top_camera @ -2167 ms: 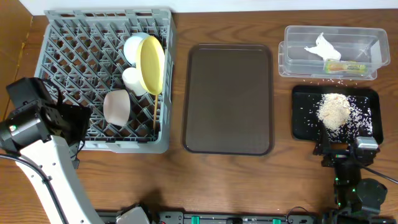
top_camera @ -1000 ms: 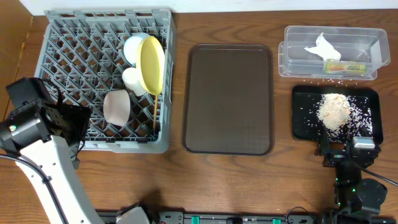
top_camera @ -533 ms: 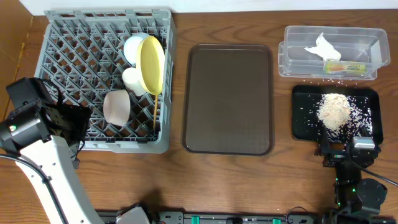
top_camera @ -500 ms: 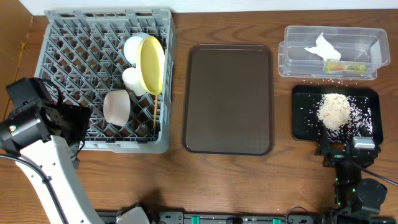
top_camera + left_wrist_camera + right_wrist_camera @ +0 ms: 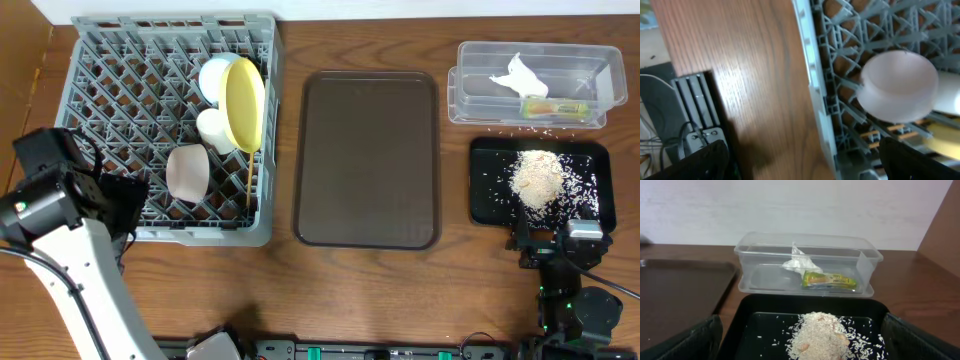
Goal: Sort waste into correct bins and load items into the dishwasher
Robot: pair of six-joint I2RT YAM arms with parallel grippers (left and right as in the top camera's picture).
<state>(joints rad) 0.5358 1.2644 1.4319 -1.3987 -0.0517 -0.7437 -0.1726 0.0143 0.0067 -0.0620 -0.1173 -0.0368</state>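
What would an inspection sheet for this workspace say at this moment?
Surface: wooden table, a few stray grains beside the black tray.
Job's things: dish rack holds yellow plate, blue bowl, white cup, white bowl, chopsticks; clear tub holds napkin and wrapper; black tray holds rice pile.
Clutter: brown serving tray, nothing seen on it.
Grippers: left gripper open at the rack's edge; right gripper open, facing the black tray; neither holds anything.
Cables: wires past the table edge.
Surroundings: white wall behind the tub.

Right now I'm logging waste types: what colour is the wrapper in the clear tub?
Yellow-green; the wrapper shows best in the right wrist view.
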